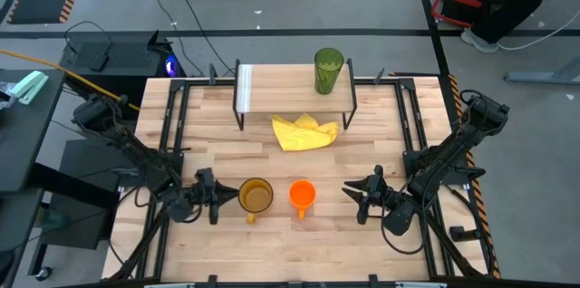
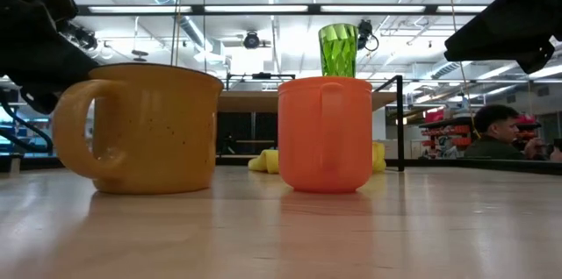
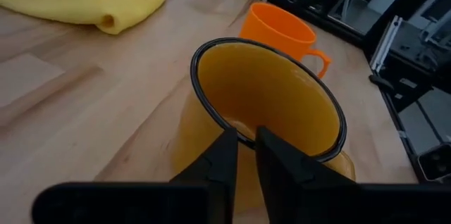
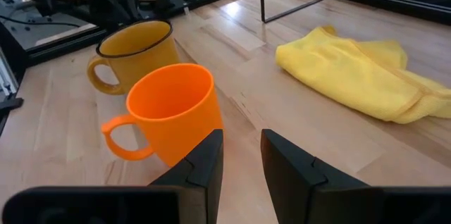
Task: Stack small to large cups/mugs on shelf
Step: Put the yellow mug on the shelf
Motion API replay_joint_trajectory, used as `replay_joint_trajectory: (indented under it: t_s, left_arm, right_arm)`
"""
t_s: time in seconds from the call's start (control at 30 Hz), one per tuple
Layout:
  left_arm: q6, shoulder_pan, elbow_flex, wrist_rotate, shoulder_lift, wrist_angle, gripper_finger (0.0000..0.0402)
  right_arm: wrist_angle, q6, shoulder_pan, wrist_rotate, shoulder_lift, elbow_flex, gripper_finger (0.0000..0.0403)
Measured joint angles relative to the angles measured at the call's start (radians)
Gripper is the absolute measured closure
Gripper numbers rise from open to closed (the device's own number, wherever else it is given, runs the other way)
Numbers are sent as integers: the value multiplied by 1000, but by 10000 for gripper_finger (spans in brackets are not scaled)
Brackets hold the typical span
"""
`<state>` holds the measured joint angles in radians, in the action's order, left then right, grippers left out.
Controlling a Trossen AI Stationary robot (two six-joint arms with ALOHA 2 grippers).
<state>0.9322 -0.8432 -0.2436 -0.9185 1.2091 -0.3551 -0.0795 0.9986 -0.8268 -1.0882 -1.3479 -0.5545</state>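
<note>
At table front-left, left gripper (image 1: 217, 197) has its fingers nearly together over the near rim of the wide amber-yellow ceramic mug (image 1: 256, 196), one finger inside, one outside; pinch looks set, mug on the table. So step in hand reads as gripping this mug; next move calls for a lift without tipping, then carry to the low wooden-topped shelf (image 1: 281, 84). Small orange plastic mug (image 1: 303, 195) stands just beside it. Both mugs look empty. Tall green tumbler (image 1: 328, 69) sits on the shelf; contents unclear. Right gripper (image 1: 362, 196) waits nearby, fingers apart, holding nothing.

amber mug (image 1: 256, 196) upright beside orange mug (image 1: 303, 195); green tumbler (image 1: 328, 70) upright on shelf (image 1: 281, 87)
</note>
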Motion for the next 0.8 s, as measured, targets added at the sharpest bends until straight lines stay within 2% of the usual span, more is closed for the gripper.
replay_joint_trajectory:
  t_s: [0.23,0.43,0.53,0.8]
  left_arm:
    - [-48,55,0,63,0,-32,342]
    - [-243,68,5,74,5,-185,348]
    - [-295,67,4,70,5,-253,349]
    - [-291,71,4,58,4,-326,343]
  right_arm:
    - [0,-5,0,-3,0,0,298]
    - [0,-7,0,-3,0,0,298]
    - [0,-7,0,-4,0,0,298]
    - [0,-15,0,-3,0,0,298]
